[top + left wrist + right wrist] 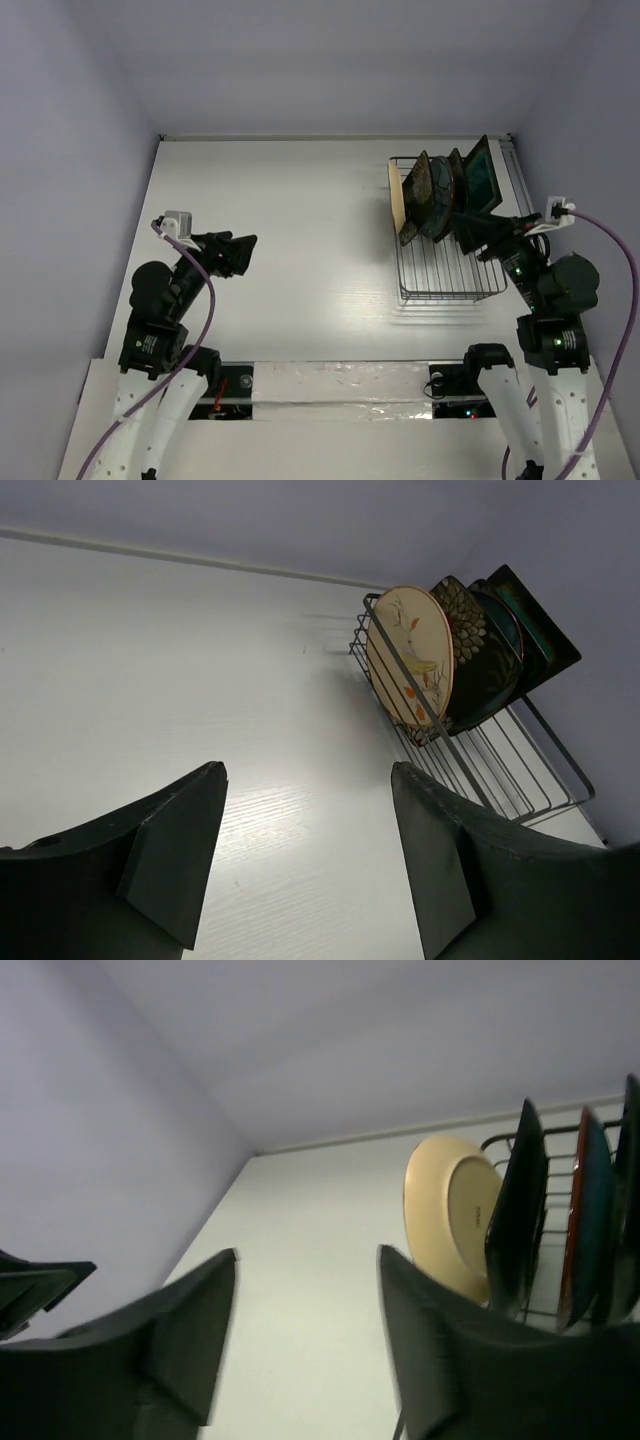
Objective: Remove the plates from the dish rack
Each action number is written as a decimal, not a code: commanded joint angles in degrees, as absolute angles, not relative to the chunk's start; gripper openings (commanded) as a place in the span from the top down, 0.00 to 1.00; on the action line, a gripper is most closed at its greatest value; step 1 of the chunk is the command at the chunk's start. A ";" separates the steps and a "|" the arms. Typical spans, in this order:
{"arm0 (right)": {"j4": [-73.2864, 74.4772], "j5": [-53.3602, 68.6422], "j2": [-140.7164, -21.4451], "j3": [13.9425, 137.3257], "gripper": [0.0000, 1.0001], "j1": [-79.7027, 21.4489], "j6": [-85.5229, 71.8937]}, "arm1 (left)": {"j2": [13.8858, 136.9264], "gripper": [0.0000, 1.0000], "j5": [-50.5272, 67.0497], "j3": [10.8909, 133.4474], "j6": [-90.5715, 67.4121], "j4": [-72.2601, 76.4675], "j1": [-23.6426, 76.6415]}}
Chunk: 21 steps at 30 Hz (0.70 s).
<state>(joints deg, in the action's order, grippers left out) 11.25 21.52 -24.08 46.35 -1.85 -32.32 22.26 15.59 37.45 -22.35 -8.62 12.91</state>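
Observation:
The dish rack (440,275) of grey wire stands at the back right of the white table. Several plates stand upright in its far half: a tan round one (397,200) at the left end, dark flowered ones (422,195) and a teal square one (485,172) at the right. My right gripper (472,234) hovers over the rack just in front of the plates, jaws open and empty. The right wrist view shows the tan plate's back (450,1210) beyond its right finger. My left gripper (240,255) is open and empty above the table's left side, far from the rack (520,770).
Pale lavender walls close in the table on the left, back and right; the rack sits near the right wall. A taped strip (340,385) runs along the front edge between the arm bases. Bare white tabletop (300,230) lies between the left gripper and the rack.

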 commanded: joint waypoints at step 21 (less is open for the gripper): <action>20.91 -15.34 -63.68 69.67 0.45 -34.18 -18.55 | 23.29 1.00 10.99 38.58 -22.85 -8.35 13.10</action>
